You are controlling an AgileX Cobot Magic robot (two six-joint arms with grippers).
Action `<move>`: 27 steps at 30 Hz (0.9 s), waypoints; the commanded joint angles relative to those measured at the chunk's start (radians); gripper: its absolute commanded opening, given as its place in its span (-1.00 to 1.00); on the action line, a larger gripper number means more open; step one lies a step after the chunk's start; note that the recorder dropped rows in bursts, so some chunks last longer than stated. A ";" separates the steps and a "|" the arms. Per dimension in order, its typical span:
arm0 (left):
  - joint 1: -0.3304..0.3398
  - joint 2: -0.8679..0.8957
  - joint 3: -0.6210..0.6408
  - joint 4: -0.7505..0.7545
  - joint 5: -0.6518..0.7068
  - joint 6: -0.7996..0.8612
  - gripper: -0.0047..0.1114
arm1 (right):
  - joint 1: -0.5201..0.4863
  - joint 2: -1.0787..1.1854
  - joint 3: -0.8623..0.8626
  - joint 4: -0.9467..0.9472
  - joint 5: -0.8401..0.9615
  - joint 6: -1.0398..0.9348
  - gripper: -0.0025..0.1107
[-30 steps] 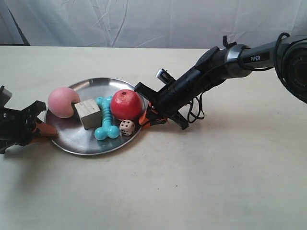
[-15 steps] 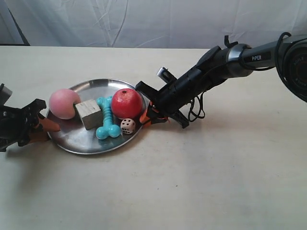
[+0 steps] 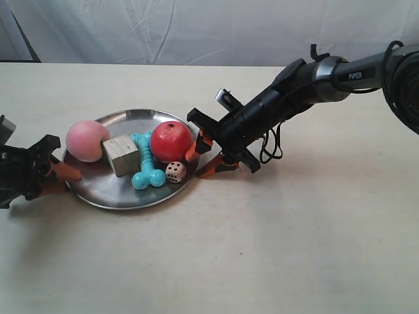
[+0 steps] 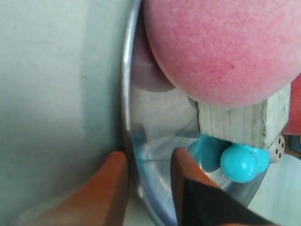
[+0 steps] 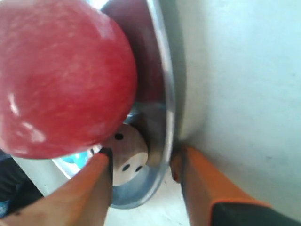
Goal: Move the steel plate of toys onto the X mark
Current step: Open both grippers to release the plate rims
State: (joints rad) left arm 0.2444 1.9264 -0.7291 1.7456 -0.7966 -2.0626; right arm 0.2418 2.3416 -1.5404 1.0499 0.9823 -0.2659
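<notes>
The steel plate [image 3: 108, 190] lies flat on the beige table, holding the pink ball [image 3: 86, 139], wooden cube [image 3: 121, 155], turquoise bone [image 3: 145, 167], red apple ball [image 3: 171, 140] and die [image 3: 175, 171]. My left gripper [image 3: 65, 171] is open astride the plate's rim [image 4: 127, 94] beside the pink ball [image 4: 221, 47], one finger inside and one outside. On the opposite side, my right gripper [image 3: 200, 162] is open across the rim [image 5: 164, 84], by the apple ball [image 5: 61, 75] and die [image 5: 127, 155]. The X mark does not show.
A white cloth backdrop [image 3: 196, 33] hangs behind the table's far edge. A loop of black cable [image 3: 268, 154] dangles from the right arm just above the tabletop. Bare table [image 3: 262, 248] stretches in front and to the exterior view's right.
The plate slid slightly toward the exterior view's right. My right gripper's fingers, pinched on the rim before, have spread apart. The left gripper opened a little wider.
</notes>
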 commanded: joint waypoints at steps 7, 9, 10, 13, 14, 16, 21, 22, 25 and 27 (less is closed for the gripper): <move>0.035 -0.007 0.002 -0.001 -0.178 -0.001 -0.75 | -0.060 -0.048 -0.003 -0.067 0.099 -0.005 -0.14; 0.040 -0.007 0.002 -0.001 -0.204 0.014 -0.92 | -0.072 -0.057 -0.003 -0.080 0.124 -0.003 -0.14; 0.043 -0.007 0.002 -0.001 -0.209 0.019 -0.92 | -0.075 -0.064 -0.003 -0.080 0.137 -0.003 -0.14; 0.043 -0.007 0.002 -0.001 -0.209 0.021 -0.92 | -0.079 -0.069 -0.003 -0.080 0.157 -0.003 -0.14; 0.043 -0.007 0.002 -0.001 -0.207 0.023 -0.92 | -0.079 -0.069 -0.003 -0.080 0.165 -0.003 -0.14; 0.043 -0.007 0.002 -0.001 -0.199 0.023 -0.92 | -0.079 -0.069 -0.003 -0.085 0.171 -0.003 -0.14; 0.043 -0.007 0.002 -0.001 -0.186 0.023 -0.92 | -0.075 -0.069 -0.003 -0.105 0.176 -0.003 -0.14; 0.043 -0.007 0.002 -0.001 -0.182 0.023 -0.92 | -0.072 -0.069 -0.003 -0.105 0.176 -0.003 -0.14; 0.043 -0.007 0.002 -0.001 -0.139 0.023 -0.92 | -0.052 -0.069 -0.003 -0.105 0.163 -0.003 -0.14; 0.043 -0.007 0.002 -0.001 -0.119 0.023 -0.92 | -0.034 -0.067 -0.003 -0.105 0.151 -0.003 -0.14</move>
State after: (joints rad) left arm 0.2820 1.9264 -0.7291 1.7481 -0.9372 -2.0520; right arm 0.1909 2.2839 -1.5404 0.9464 1.1461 -0.2659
